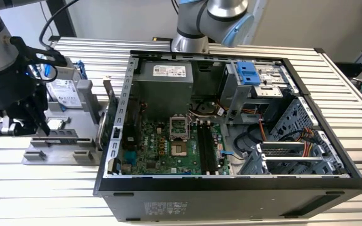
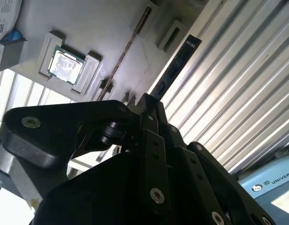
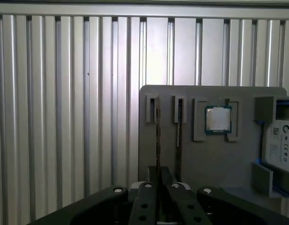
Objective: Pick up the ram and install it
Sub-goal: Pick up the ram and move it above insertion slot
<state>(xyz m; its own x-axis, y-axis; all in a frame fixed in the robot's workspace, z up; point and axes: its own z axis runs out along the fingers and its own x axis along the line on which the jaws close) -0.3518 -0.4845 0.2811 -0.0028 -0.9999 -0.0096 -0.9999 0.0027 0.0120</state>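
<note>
The hard drive (image 3: 279,140) runs off the first wrist view's edge; there the claw (image 3: 158,185) covers one end of the ram (image 3: 157,131), and the exterior view shows the whole computer case (image 1: 231,205)

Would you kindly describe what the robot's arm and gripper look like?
The arm has silver-grey tubular segments with a light blue joint cap, and a black cable runs by its wrist. The gripper is black, built of flat linkage bars pinned with silver screws.
</note>
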